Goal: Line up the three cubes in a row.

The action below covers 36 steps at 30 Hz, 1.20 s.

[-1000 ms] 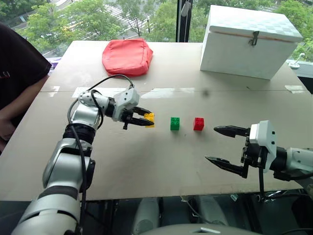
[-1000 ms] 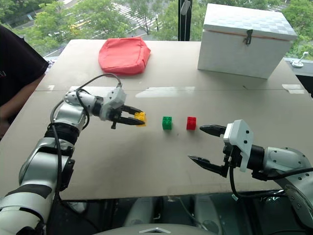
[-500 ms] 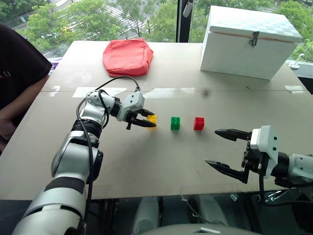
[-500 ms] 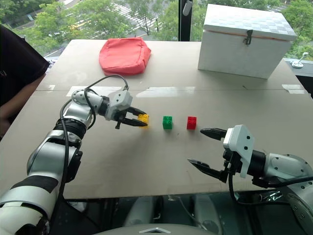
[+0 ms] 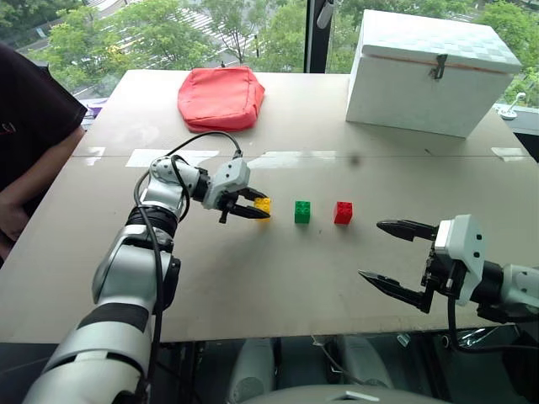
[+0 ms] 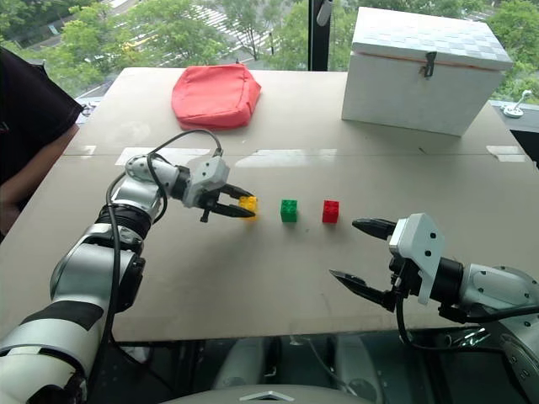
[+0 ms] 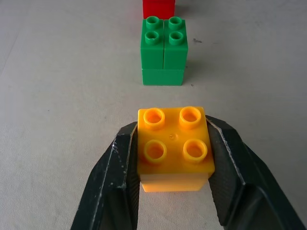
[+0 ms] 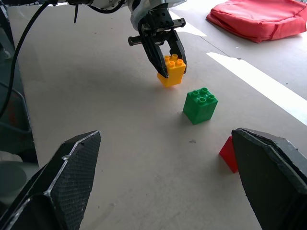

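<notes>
Three studded cubes stand in a line across the table's middle: yellow point(image 5: 263, 204), green point(image 5: 301, 211), red point(image 5: 343, 212). My left gripper point(image 5: 258, 206) reaches in from the left, and its black fingers point(image 7: 120, 163) press against both sides of the yellow cube point(image 7: 175, 148), which rests on the table. Beyond it, the left wrist view has the green cube point(image 7: 163, 50) and the edge of the red cube point(image 7: 158, 7) straight ahead. My right gripper point(image 5: 370, 249) hovers wide open and empty, to the right of the red cube and nearer the front edge.
A big white latched box point(image 5: 429, 71) stands at the back right. A red cloth bag point(image 5: 219, 97) lies at the back left. A person in a dark top point(image 5: 29, 126) is at the table's left edge. A pale tape strip point(image 5: 152, 157) crosses the table.
My left elbow has drawn in toward the table while that gripper stays at the yellow cube. The green and red cubes have kept their places, but the yellow cube has moved slightly down and toward the green one, and my right gripper has shifted a little.
</notes>
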Motion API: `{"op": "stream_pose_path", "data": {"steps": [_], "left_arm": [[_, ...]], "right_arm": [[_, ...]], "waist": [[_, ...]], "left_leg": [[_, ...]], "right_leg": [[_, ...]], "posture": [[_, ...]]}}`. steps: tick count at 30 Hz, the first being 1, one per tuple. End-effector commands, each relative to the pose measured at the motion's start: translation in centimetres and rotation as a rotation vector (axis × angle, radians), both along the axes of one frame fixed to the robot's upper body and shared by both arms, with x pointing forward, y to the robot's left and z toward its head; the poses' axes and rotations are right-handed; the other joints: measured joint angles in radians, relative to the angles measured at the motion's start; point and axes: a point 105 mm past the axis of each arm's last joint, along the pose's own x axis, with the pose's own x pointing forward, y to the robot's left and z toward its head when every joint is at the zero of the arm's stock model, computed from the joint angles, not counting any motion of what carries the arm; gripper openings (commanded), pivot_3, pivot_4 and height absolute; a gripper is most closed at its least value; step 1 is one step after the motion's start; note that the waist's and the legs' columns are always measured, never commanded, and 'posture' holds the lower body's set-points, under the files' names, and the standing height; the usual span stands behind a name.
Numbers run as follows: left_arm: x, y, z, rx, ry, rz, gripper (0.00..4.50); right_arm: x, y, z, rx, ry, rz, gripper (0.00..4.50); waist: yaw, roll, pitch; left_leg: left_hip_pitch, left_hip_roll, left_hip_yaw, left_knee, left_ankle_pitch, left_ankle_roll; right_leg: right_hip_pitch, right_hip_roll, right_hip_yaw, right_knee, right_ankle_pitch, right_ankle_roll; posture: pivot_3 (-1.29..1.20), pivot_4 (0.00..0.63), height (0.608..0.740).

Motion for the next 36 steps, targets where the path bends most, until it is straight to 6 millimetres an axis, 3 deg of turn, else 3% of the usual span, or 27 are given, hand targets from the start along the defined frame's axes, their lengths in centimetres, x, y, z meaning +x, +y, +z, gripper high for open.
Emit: {"op": "stream_pose_path", "data": {"steps": [1,5,13,16,20,23,29,36], "left_arm": [[0.6,0.0,1.3,-0.024,-0.052,0.021,3.06],[0.4,0.0,1.5,-0.046,-0.042,0.010,4.47],[-0.5,2.3,3.9,-0.154,-0.070,0.068,4.47],[-1.7,2.7,5.1,-0.253,-0.092,0.129,4.47],[-4.9,2.8,6.7,-0.490,-0.063,0.367,4.47],[-7.3,3.1,6.0,-0.547,-0.027,0.537,4.47],[-13.9,4.4,3.2,-0.503,0.074,0.709,4.47],[-16.8,6.3,1.2,-0.401,0.126,0.800,4.47]], "right_arm": [[-0.2,0.0,0.9,-0.009,-0.046,0.000,4.50],[-0.3,0.0,0.8,-0.009,-0.044,-0.001,4.50],[-0.3,-0.3,0.7,0.004,-0.038,-0.022,4.50],[0.0,-0.7,0.7,0.015,-0.049,-0.053,4.50],[0.3,-2.2,0.6,0.010,-0.056,-0.119,4.50],[0.3,-3.4,0.3,-0.013,-0.038,-0.147,4.50],[-0.4,-6.0,-0.2,-0.049,0.012,-0.188,4.50],[-1.2,-9.3,-1.2,-0.093,0.072,-0.273,4.50]], "waist": [[0.000,0.000,0.000],[0.000,0.000,0.000],[-0.007,0.000,0.000],[-0.005,0.000,0.000],[-0.003,0.000,0.000],[-0.003,0.001,0.000],[-0.002,0.002,-0.001],[0.003,0.005,-0.003]], "left_leg": [[0.000,0.000,0.000,0.000,0.000,0.000],[0.000,0.000,0.000,0.000,0.000,0.000],[0.001,0.001,0.000,0.000,0.000,0.000],[0.002,0.003,0.000,0.000,0.000,0.000],[0.001,0.006,0.001,0.000,0.000,0.000],[0.002,0.006,0.001,0.000,0.000,0.000],[0.006,0.007,0.000,0.000,0.000,-0.001],[0.007,0.005,0.000,0.000,-0.003,-0.005]], "right_leg": [[0.000,0.000,0.000,0.000,0.000,0.000],[0.000,0.000,0.000,0.000,0.000,0.000],[0.000,0.000,0.001,0.001,0.000,0.000],[0.000,0.000,0.001,0.001,0.000,0.000],[0.000,0.000,0.002,0.001,0.000,0.000],[0.000,-0.001,0.002,0.001,-0.001,0.002],[0.003,-0.001,0.001,0.001,-0.002,0.003],[0.003,-0.004,0.000,0.000,-0.002,0.002]], "posture": [[0.00,0.150,0.740],[0.00,0.150,0.740],[0.00,0.150,0.740],[0.00,0.150,0.740],[0.00,0.150,0.740],[0.00,0.150,0.740],[0.00,0.150,0.740],[0.00,0.150,0.740]]}}
